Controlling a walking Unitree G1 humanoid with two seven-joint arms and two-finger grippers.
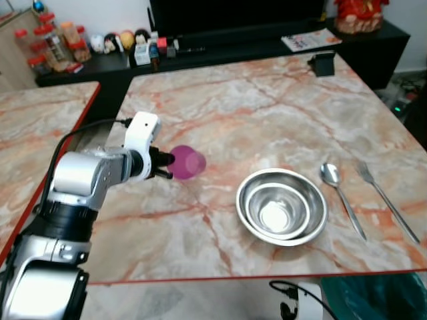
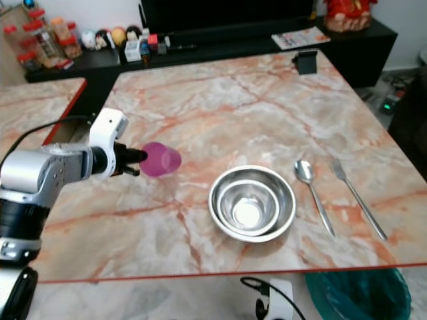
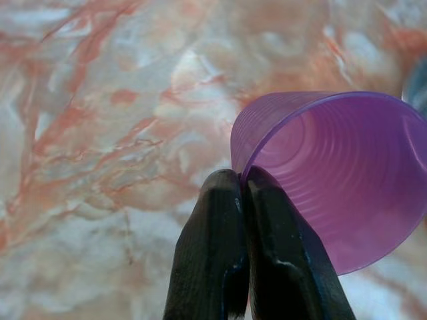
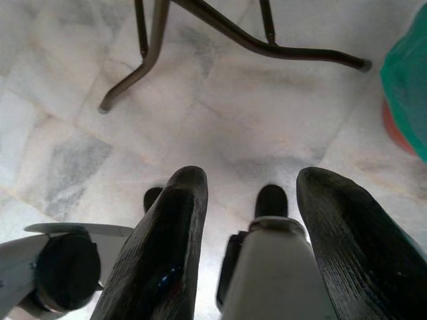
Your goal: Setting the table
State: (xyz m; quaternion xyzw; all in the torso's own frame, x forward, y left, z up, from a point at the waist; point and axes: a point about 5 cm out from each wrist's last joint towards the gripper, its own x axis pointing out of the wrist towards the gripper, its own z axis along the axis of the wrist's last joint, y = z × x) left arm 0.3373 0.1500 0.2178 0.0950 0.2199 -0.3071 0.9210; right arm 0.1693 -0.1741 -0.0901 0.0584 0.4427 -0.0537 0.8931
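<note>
The marble counter (image 1: 280, 93) already carries nested steel bowls (image 1: 281, 205), with a spoon (image 1: 340, 190) and fork (image 1: 387, 200) laid just beside them on the right. The left pincer (image 3: 241, 190) is clamped on the rim of a purple cup (image 1: 187, 163), held tilted above the counter left of the bowls; it is not yet set down. The right pincer (image 4: 250, 213) hangs idle over the floor, fingers apart

The silver left arm is bent at the elbow and reaches forward, its wrist tilted downward; the left gripper (image 3: 244, 190) pinches its two black fingers together on the rim of a translucent purple plastic cup (image 1: 187, 163). The right gripper (image 4: 253, 200), apparently hanging low, holds its fingers apart.
</note>
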